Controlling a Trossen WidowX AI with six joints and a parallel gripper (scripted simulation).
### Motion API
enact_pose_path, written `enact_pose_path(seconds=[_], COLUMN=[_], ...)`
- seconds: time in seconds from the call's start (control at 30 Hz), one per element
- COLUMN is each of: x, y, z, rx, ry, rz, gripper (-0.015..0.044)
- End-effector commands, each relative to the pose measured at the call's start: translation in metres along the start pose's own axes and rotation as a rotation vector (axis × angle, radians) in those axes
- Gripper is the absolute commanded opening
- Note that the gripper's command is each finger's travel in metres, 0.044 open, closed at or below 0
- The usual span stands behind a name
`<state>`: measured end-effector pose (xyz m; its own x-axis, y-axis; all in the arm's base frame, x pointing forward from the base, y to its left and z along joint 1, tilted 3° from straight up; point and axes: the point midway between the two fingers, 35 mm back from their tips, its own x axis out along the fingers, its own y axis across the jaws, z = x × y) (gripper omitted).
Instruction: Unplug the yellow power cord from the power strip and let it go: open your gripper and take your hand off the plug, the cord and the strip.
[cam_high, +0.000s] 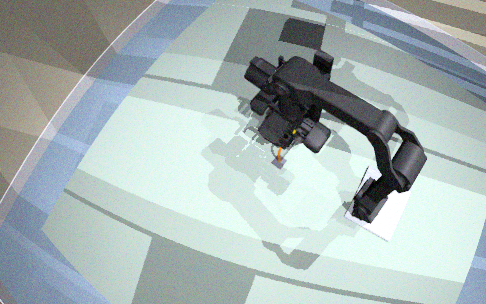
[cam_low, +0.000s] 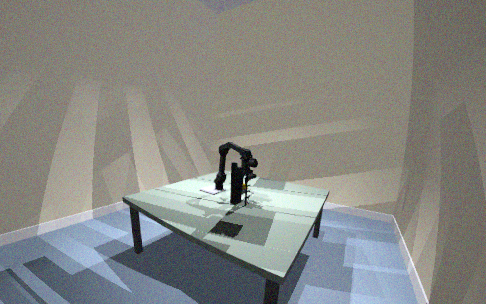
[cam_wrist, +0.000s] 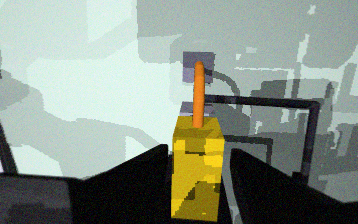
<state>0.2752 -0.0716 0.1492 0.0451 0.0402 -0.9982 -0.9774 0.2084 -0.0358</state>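
Note:
The yellow plug (cam_wrist: 196, 167) (cam_high: 294, 132) is mostly hidden under the arm in the top view and shows as a small spot beside the strip in the exterior view. An orange cord (cam_wrist: 198, 95) (cam_high: 279, 154) runs from its end to a small grey block (cam_wrist: 191, 58) (cam_high: 279, 163). The black power strip (cam_low: 238, 186) (cam_high: 324, 61) stands upright. Its contact with the plug is hidden. My gripper (cam_wrist: 199, 154) is partly open, its fingers on both sides of the plug. A gap shows between the plug and the right finger.
A thin black wire frame (cam_wrist: 260, 101) stands beside the plug, to the right in the wrist view. The arm's base is on a white plate (cam_high: 386, 225), and the arm reaches over the strip. A dark square patch (cam_high: 302, 33) (cam_low: 227, 229) lies on the table.

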Motion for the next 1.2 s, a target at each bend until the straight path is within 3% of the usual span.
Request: enact_pose_path(seconds=[0.0, 0.03, 0.13, 0.47, 1.17], x=[0.003, 0.003, 0.001, 0.001, 0.001], y=[0.001, 0.001, 0.000, 0.000, -0.002], z=[0.000, 0.000, 0.000, 0.000, 0.032], rx=[-0.005, -0.005, 0.000, 0.000, -0.002], ry=[-0.004, -0.004, 0.000, 0.000, -0.004], rz=[0.005, 0.005, 0.000, 0.000, 0.002], gripper=[0.0160, 0.0160, 0.0081, 0.0000, 0.0000])
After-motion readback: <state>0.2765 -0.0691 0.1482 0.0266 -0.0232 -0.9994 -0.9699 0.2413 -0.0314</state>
